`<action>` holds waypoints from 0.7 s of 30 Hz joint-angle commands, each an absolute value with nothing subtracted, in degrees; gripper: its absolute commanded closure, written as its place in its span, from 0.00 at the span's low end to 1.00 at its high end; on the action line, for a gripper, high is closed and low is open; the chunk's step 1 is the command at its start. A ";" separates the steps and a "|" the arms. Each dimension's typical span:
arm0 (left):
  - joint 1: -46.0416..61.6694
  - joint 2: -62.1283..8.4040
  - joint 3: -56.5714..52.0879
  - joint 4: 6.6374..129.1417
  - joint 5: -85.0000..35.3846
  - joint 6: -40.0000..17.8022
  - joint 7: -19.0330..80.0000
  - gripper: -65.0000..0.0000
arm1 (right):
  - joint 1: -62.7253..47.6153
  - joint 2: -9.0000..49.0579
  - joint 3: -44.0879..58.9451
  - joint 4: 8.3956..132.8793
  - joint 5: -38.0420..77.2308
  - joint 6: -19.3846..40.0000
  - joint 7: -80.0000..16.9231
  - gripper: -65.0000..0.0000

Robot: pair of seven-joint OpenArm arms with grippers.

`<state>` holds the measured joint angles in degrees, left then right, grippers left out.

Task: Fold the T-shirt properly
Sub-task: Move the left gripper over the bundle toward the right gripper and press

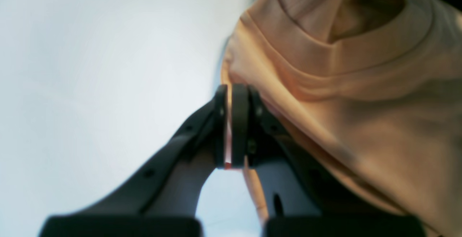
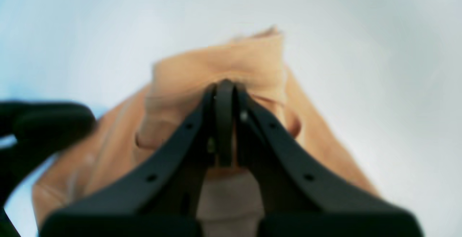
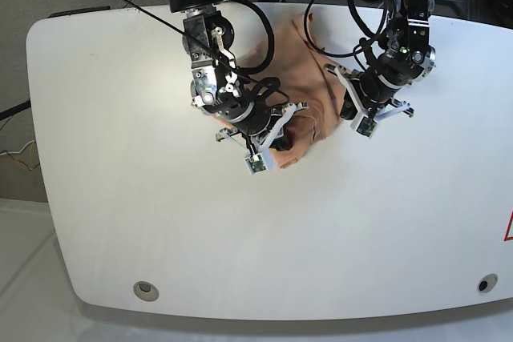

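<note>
the t-shirt (image 3: 300,98) lies bunched on the white table (image 3: 160,222), toward its far edge and about mid-width, between my two arms. from the base view i see only a crumpled peach-pink patch, with much of it hidden under the arms and cables.

on my left wrist view the t-shirt (image 1: 361,96) fills the right side of the picture, and i can make out a ribbed band curving across the top, likely the neck. the left gripper (image 1: 234,125) has its jaws pressed together with a thin strip of pink cloth pinched between the pads, so it is clamped on an edge of the shirt. in the base view that left gripper (image 3: 350,107) sits at the shirt's right edge.

on my right wrist view the right gripper (image 2: 224,121) also has its jaws drawn narrow, and a folded wad of the t-shirt (image 2: 216,67) rises above the tips, with more cloth trailing down both sides. it grips the fabric. in the base view the right gripper (image 3: 280,140) is at the shirt's near edge.

both wrist views are blurred, so i cannot read finer detail.
</note>
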<state>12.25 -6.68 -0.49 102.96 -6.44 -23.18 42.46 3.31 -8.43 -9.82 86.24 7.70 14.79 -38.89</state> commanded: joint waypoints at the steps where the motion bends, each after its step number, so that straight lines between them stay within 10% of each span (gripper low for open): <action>1: 11.74 -6.73 -0.66 103.87 -6.90 -23.16 41.27 0.99 | 4.26 -9.00 -9.98 87.60 8.48 14.99 -37.32 1.00; 21: 13.93 -5.58 -0.22 106.95 -6.90 -23.16 41.36 0.99 | -1.89 -1.98 -10.07 101.85 8.48 15.25 -43.91 1.00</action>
<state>14.02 -6.15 -0.25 105.34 -6.44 -23.14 42.50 -2.35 -2.24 -9.76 99.57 7.49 14.74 -44.34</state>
